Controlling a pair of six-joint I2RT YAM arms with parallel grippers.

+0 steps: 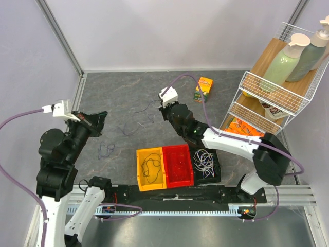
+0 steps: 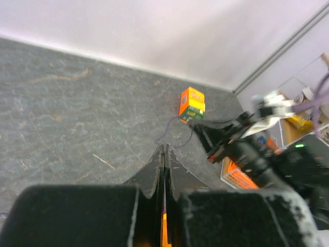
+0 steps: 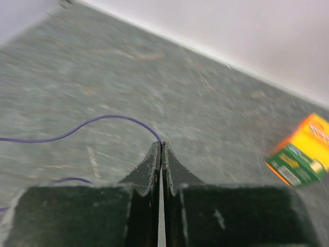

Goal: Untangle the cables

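Both jaws are closed: right gripper (image 3: 161, 146) apparently pinches the purple cable (image 3: 103, 119); left gripper (image 2: 164, 150) holds nothing. Lift slowly so loops fall free.

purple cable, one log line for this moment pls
right gripper: shut on purple cable | left gripper: shut, empty | cable: loose arc, not taut
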